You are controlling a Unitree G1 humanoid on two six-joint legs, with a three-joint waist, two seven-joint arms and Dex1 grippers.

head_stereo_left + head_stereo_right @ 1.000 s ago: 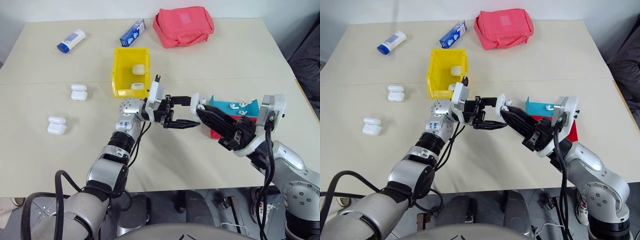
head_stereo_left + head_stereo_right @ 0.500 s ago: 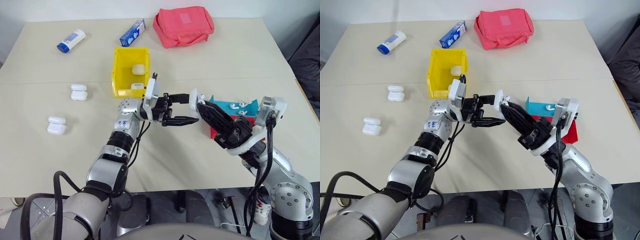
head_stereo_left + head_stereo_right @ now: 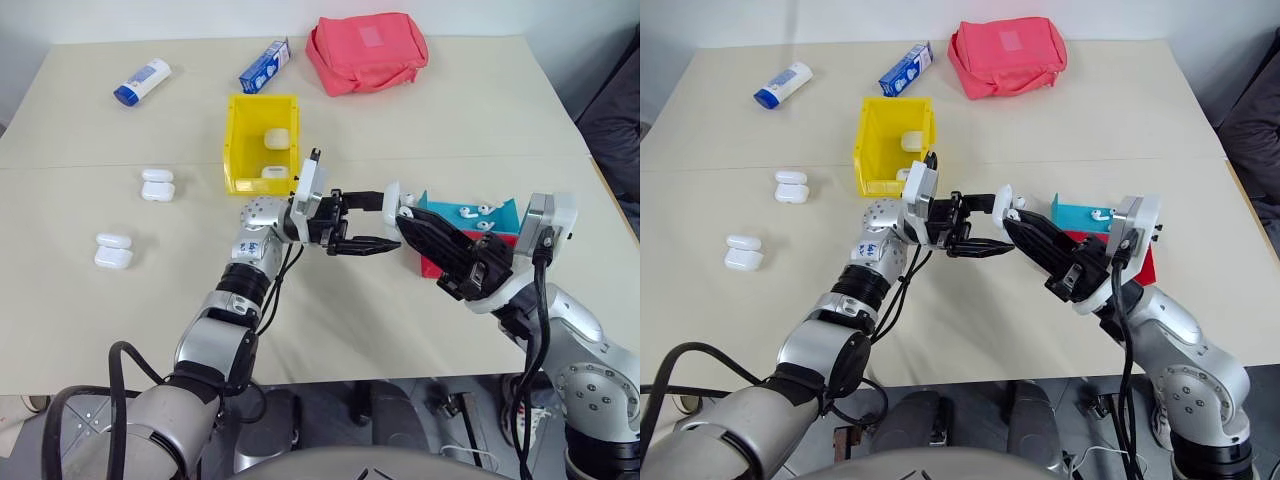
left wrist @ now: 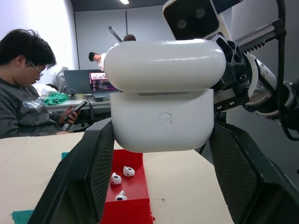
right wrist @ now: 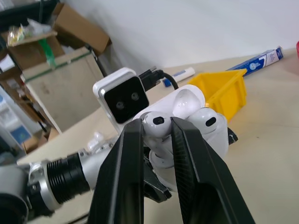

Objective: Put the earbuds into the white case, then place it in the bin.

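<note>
head cam, left eye: the bright yellow open-top plastic bin point(image 3: 261, 142) already has two small glossy white earbud cases lying in it, so some rounds look done. this round is mid-way. just in front of the bin and a bit to its right, above the tabletop point(image 3: 120, 310), the left gripper point(image 3: 382, 222) is clamped on another small glossy white rounded case point(image 3: 392, 204), and the right gripper point(image 3: 408, 214) has its tip right at that case. loose tiny white earbuds point(image 3: 476, 212) sit in the low teal tray point(image 3: 505, 216) well right of the bin, and two more white cases point(image 3: 158, 185) wait open on the tabletop left of the bin.

right eye: same picture, the two grippers meet at the case in front of the bin, nothing dropped.

left wrist cam: the case fills the gap between the left gripper's black fingers point(image 4: 86, 172), gripped on both sides, lid hinged up. three earbuds lie in a red tray point(image 4: 128, 186) below.

right wrist cam: the right gripper's fingers point(image 5: 128, 154) are narrow, pinching a glossy white earbud point(image 5: 156, 123) right at the open case, and a second bud point(image 5: 205, 122) looks already seated. the bin is behind it.

my guess at what's left: seat this bud, shut the lid, put the case in the bin.
</note>
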